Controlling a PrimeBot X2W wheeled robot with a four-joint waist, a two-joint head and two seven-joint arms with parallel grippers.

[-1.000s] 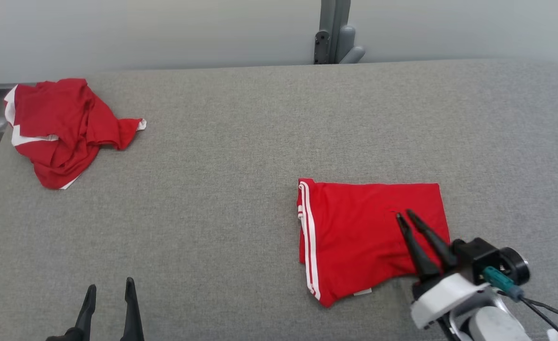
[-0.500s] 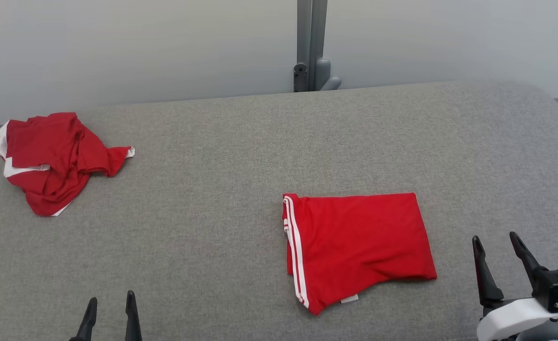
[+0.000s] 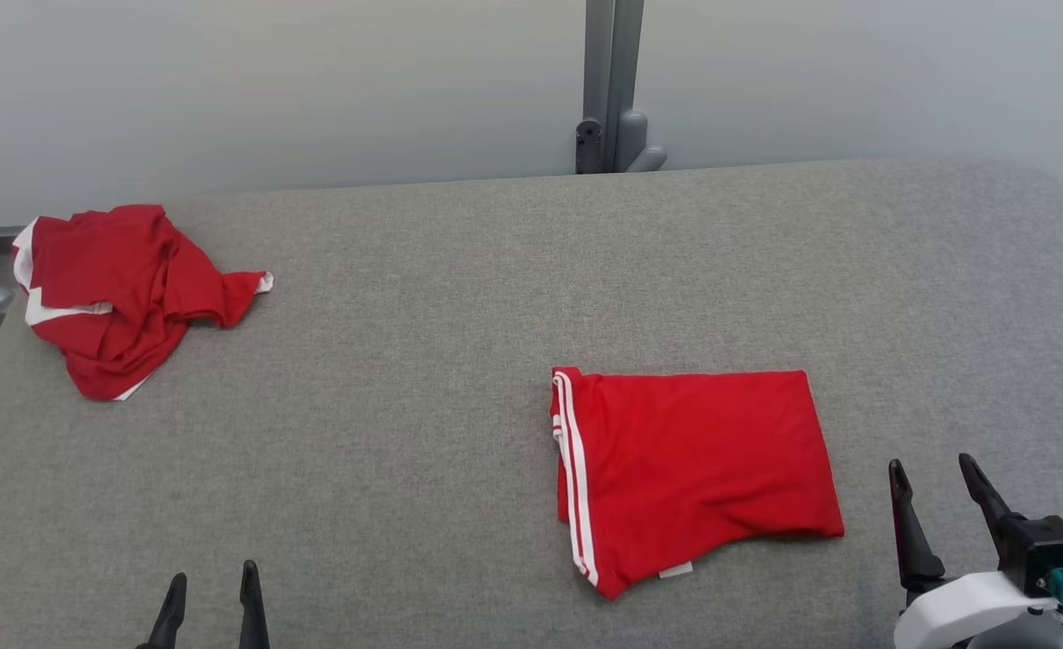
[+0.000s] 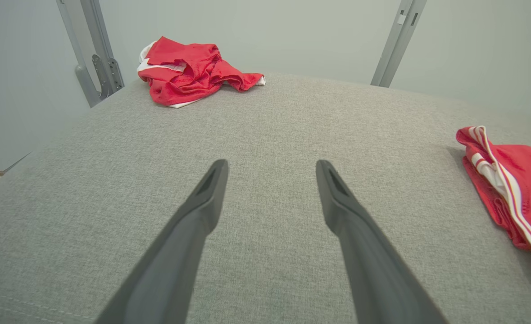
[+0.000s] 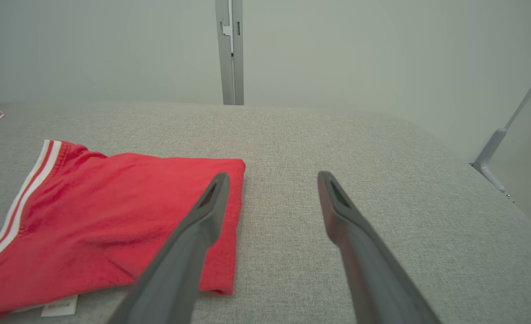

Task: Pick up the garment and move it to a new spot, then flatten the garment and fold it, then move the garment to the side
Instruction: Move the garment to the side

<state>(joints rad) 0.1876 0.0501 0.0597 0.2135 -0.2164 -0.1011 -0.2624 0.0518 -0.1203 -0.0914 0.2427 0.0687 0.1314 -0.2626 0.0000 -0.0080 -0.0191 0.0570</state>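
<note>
Right end effector (image 3: 930, 461) gapes beside folded garment (image 3: 693, 460).

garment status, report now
Left pincer open, empty. Right pincer open, apart, right of folded garment. It lies flat on grey surface. Crumpled red garment far left, out of the way.

Crumpled red cloth (image 3: 116, 293) lying upper left on grey padded surface (image 3: 405, 433); grey metal post (image 3: 612, 86) standing top centre against wall (image 3: 270, 90).

On the padded table (image 3: 387, 406) the folded garment (image 3: 693, 469) lies toward 4 o'clock, a crumpled garment (image 3: 116, 288) well apart at 10 o'clock; a post (image 3: 612, 81) stands behind at 12
</note>
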